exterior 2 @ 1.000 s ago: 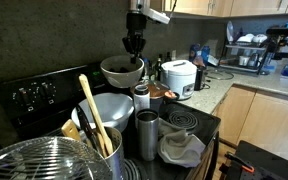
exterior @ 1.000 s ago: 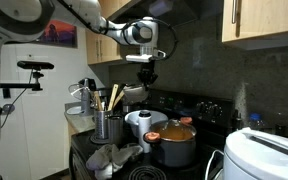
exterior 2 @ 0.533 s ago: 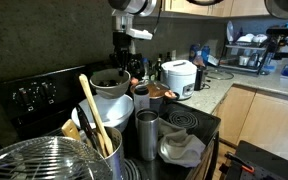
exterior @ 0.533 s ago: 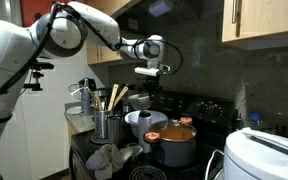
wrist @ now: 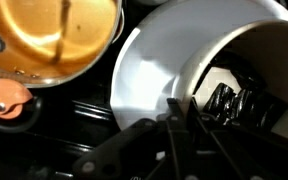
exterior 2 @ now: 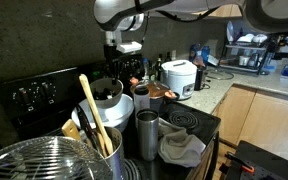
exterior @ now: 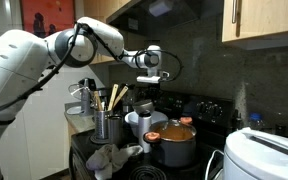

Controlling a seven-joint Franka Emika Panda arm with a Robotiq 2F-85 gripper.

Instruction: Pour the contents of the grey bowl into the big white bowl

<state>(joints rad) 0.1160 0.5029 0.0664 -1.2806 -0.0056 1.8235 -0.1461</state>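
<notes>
The gripper [wrist: 181, 108] is nearly closed, its two dark fingers [wrist: 171, 125] pinched on the thin rim of the small round metallic-grey bowl [wrist: 252, 55]. In the wrist view the bowl's pale, shiny inside curves up and to the right of the fingers, with something dark and glossy lying in it, too blurred to name.

Directly below the gripper sits the plain, smooth-sided big white round bowl [wrist: 154, 65]. The grey bowl hangs over its right part, and whether the two rims touch cannot be told. In both exterior views the gripper [exterior: 147, 88] [exterior 2: 117, 78] points downward with the grey bowl [exterior: 144, 97] [exterior 2: 106, 92] just under it and the white bowl [exterior: 137, 122] [exterior 2: 123, 106] just under that. How far the grey bowl is tipped is not clear.

Just beside the white bowl, up and to the left of the gripper in the wrist view, stands a dark pot [exterior: 174, 150] filled with orange liquid. Both rest on the black stove-top bench [wrist: 69, 125]. In an exterior view a metal holder of wooden utensils [exterior: 106, 126] stands near the white bowl on the side away from the pot.
</notes>
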